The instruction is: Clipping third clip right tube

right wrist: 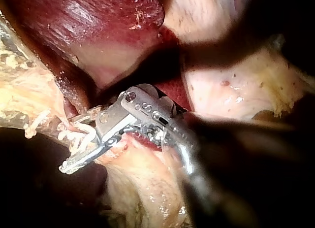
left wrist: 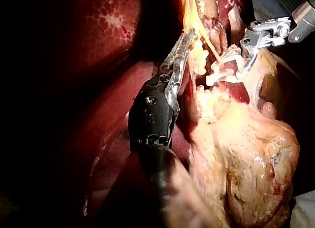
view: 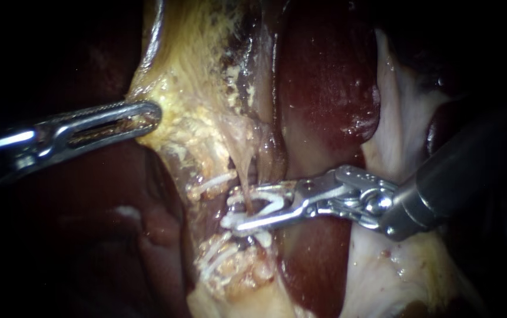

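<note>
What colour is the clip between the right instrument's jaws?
White: the V-shaped plastic clip shows best in the endoscope view.

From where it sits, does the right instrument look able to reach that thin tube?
Likely yes. The right instrument holds a clip in its jaws, and they seem to straddle the tube. The left instrument grips tissue off to the side, and nothing blocks the way.

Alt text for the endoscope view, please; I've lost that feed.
The right instrument carries an open white clip set astride a thin tube, with dark red liver just behind. The left instrument grips yellowish tissue up and to the left of the tube.
</note>
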Robot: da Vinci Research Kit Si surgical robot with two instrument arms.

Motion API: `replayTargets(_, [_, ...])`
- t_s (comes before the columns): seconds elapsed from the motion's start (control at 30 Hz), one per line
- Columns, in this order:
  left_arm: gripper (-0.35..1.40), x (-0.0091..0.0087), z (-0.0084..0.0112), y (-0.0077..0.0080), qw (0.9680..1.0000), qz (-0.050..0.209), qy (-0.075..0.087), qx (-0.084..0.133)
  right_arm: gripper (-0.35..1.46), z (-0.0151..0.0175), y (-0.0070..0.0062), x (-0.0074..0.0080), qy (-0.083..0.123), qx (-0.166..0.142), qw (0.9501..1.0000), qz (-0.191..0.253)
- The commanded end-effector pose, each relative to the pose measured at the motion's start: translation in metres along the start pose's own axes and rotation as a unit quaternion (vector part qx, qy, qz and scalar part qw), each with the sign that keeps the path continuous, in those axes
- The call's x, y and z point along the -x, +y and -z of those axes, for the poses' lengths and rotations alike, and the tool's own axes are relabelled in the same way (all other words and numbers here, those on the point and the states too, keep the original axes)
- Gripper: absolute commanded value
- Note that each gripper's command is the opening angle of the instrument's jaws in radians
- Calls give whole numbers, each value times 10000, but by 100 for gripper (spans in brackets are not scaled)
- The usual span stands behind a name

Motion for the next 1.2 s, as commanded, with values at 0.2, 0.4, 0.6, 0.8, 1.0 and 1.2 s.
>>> replayTargets(0.2, [-35,-1,-2,1,10000,-3,-2,-3,49,-13,4,-7,153,-151,9997,-112])
replayTargets(0.4, [-35,-3,-4,1,10000,-7,-7,2,49,-19,7,-36,442,-115,9987,-212])
replayTargets(0.6, [-35,-3,-5,1,10000,-7,-8,4,46,-12,4,-57,620,-72,9973,-393])
replayTargets(0.8, [-35,-3,-5,1,10000,-7,-9,5,19,-11,5,-59,654,-45,9956,-665])
replayTargets(1.0, [-35,-3,-5,1,10000,-7,-9,6,-35,4,9,-56,625,350,9921,-1026])
replayTargets(1.2, [-35,-3,-6,1,10000,-7,-9,6,-35,9,14,-51,533,496,9912,-1104])
